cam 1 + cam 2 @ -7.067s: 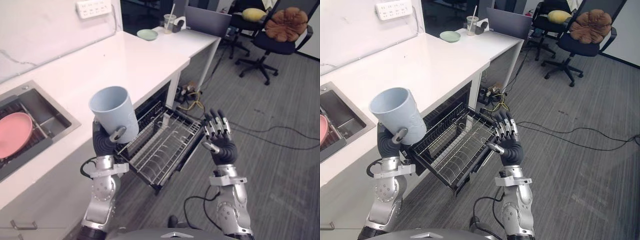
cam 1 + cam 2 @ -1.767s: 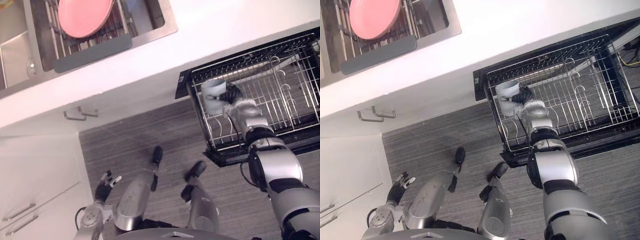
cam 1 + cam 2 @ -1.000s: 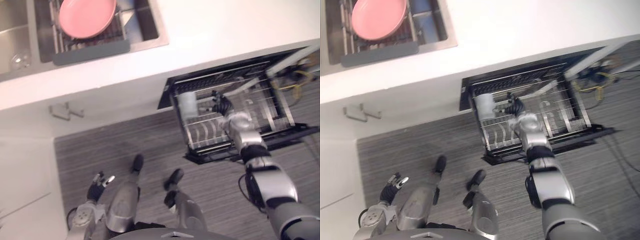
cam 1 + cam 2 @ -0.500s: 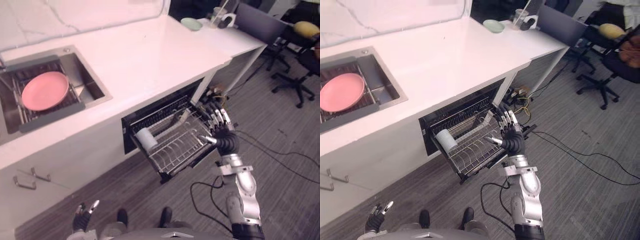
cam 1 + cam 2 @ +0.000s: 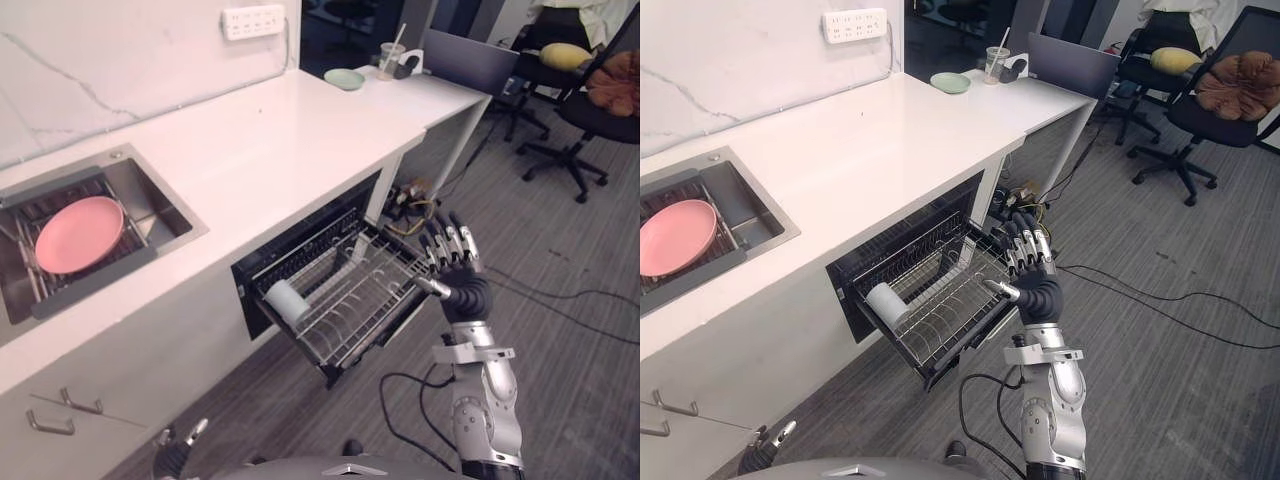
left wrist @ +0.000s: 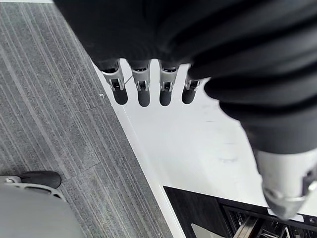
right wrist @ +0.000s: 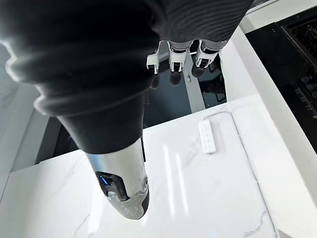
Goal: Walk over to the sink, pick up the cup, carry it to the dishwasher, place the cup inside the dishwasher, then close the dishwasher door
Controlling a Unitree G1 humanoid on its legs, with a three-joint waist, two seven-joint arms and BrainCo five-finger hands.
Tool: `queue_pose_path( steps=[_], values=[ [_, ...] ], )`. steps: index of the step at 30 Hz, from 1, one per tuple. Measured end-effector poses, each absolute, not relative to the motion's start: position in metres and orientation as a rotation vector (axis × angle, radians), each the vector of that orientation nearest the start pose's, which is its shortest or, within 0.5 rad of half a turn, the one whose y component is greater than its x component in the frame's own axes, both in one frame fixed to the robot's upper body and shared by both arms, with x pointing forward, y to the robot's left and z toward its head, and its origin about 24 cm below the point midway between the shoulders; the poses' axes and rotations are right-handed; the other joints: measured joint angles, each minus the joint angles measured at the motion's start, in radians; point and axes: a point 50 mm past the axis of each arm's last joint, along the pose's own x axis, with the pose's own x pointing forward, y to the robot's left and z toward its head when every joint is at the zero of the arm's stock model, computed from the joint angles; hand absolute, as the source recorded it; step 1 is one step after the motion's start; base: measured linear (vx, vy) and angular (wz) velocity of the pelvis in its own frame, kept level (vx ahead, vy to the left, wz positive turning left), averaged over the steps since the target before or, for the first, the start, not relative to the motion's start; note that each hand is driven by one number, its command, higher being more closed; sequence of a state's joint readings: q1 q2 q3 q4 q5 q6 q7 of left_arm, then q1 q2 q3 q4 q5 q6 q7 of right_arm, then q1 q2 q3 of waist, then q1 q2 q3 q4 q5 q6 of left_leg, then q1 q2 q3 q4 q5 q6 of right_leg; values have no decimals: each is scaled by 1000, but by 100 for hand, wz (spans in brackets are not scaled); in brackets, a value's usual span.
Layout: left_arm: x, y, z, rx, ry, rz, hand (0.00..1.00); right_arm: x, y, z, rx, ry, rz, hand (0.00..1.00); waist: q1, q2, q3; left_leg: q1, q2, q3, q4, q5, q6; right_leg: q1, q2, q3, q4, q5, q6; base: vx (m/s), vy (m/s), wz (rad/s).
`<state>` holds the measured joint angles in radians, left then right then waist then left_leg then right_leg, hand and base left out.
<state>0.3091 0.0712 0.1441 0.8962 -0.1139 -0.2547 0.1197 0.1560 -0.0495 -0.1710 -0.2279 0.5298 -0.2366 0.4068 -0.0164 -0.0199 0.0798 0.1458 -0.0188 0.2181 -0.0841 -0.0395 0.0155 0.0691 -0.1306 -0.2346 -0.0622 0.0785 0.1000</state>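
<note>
The pale blue cup (image 5: 284,300) lies on its side at the left end of the pulled-out wire rack (image 5: 372,297) of the dishwasher under the white counter (image 5: 250,140). Nothing holds the cup (image 5: 885,302). My right hand (image 5: 466,296) is raised just off the rack's right front corner, open, with straight fingers (image 7: 171,55) pointing up and nothing in it. My left hand (image 5: 172,456) hangs low by my side near the floor, and its fingers (image 6: 143,90) are straight and empty too.
A pink plate (image 5: 78,234) rests in the steel sink (image 5: 160,200) at the left. A green plate (image 5: 350,78), a drink with a straw (image 5: 392,57) and a laptop (image 5: 470,62) sit at the counter's far end. Office chairs (image 5: 580,90) stand beyond, and cables (image 5: 1160,300) cross the grey floor.
My right hand has let go of the cup and drawn back out of the rack. The cup stays lying in the rack. The camera has swung up from the floor.
</note>
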Motion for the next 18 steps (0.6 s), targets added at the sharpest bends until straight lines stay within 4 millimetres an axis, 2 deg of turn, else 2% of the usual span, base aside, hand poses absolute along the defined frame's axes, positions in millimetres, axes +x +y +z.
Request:
queue_pose_path(
  steps=[8, 11, 14, 18],
  values=[
    [46, 216, -150, -12, 942, 445, 0, 209, -197, 99, 353, -480, 179, 0, 2, 0, -1, 2, -1, -10, 5, -12, 0, 1, -2, -4, 10, -15, 6, -1, -4, 2],
    [46, 217, -150, -11, 943, 452, 0, 209, -197, 99, 361, -484, 179, 0, -1, -3, -1, 9, -1, -41, 5, -21, -5, -1, -8, -22, 62, -62, -1, 18, -14, 31],
    [47, 220, -149, -6, 930, 460, 0, 209, -197, 99, 384, -489, 181, 0, -3, -17, -6, -20, -6, -122, 62, -35, 5, 5, -25, -27, 128, -120, 4, 104, -15, 80],
    [54, 220, -145, -115, 863, 534, 0, 212, -192, 110, 373, -527, 228, 0, 45, -25, 12, -112, -11, -198, 162, -47, -1, 19, -32, -86, 109, -121, 6, 66, -15, 77]
  ],
)
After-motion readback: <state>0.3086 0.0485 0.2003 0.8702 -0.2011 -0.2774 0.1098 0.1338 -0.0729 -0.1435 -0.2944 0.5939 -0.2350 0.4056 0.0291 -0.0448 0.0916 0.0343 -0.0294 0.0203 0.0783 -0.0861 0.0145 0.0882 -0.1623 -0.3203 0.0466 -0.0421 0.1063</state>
